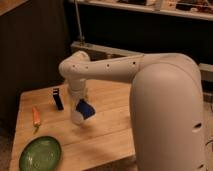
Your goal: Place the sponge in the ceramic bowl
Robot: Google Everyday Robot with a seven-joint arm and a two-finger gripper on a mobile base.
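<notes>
I judge the carry step in hand. The gripper (83, 103) hangs over the table (112, 132), jaws closed on the sponge (86, 110), just in front of the white cup (76, 119). Next I need travel to the ceramic bowl (41, 153) at the near-left corner, centring before release.

On the wooden counter (107, 135) a thin dark-blue-and-black box (58, 98) stands upright near the back left. An orange carrot-like vegetable (36, 116) lies near it, toward the left edge. A white cup (76, 118) stands mid-counter, partly hidden by the gripper (84, 107) hanging just in front of it.
</notes>
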